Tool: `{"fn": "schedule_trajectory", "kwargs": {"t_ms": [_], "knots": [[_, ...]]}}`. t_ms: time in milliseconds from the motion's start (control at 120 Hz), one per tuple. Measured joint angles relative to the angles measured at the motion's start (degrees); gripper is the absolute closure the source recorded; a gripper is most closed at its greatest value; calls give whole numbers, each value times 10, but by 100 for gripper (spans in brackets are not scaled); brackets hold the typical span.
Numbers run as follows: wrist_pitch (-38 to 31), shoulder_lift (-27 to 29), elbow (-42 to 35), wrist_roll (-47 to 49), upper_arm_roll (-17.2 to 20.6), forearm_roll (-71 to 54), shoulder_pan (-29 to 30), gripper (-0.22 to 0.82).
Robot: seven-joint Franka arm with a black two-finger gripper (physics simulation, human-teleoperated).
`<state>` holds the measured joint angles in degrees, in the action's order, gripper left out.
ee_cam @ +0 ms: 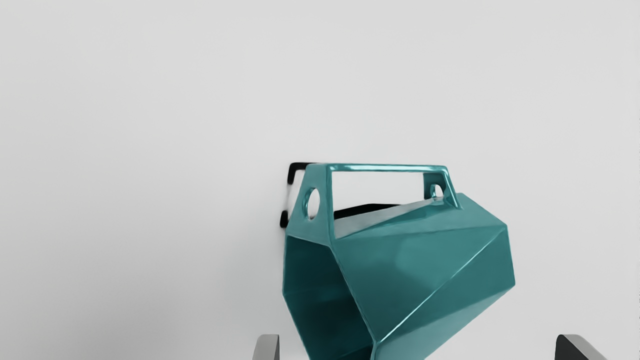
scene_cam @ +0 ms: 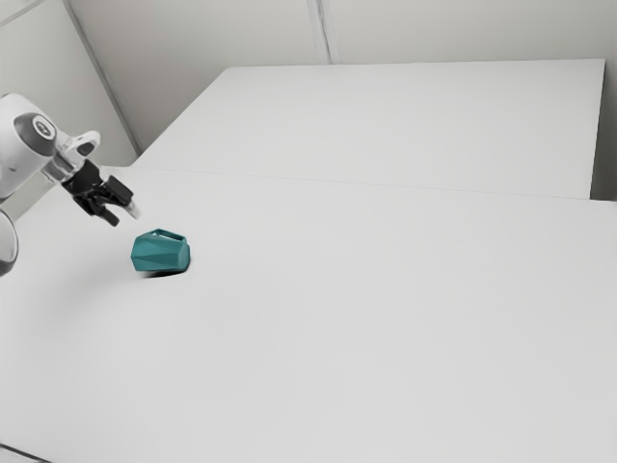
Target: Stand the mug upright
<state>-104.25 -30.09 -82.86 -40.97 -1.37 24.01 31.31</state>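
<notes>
We see a broad pale table (scene_cam: 386, 338), and over it, from the exterior view's left, reaches our white arm (scene_cam: 17, 154). At its end hangs the black gripper (scene_cam: 124, 218), above the table and a little toward the exterior view's left of the mug (scene_cam: 161, 253). Our gripper is released and empty: its fingers (ee_cam: 267, 347) stand wide apart, with nothing pinched between them. The teal, faceted mug lies on its side on the table, not upright, with a dark shadow (scene_cam: 166, 275) at its lower edge. Its open mouth (ee_cam: 325, 295) faces sideways, on the side of one finger, and its closed end points toward the other finger's side. The slim handle (ee_cam: 387, 168) stands out from the body, farther from the fingers than the body is in the wrist view.

We judge the step in hand to be getting hold of the mug. The next move calls for lining up with the body or handle, lowering and closing; then we would tip it until its base sits flat. A loose hold could let it roll.

We count one table, one arm, one gripper, one mug, two fingers and one handle.
</notes>
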Motion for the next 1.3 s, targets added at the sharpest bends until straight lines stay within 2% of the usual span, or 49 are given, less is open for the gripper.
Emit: {"fn": "schedule_trajectory", "kwargs": {"t_ms": [225,517,833,1092,1225,1300], "knots": [[16,-37,0,-47,17,40,33,0],[44,-70,8,-101,66,59,84,0],[50,-86,2,-139,70,118,91,1],[52,-89,-6,-157,71,155,92,27],[54,-90,-9,-164,71,169,92,44],[54,-90,-9,-167,71,173,93,49]]}}
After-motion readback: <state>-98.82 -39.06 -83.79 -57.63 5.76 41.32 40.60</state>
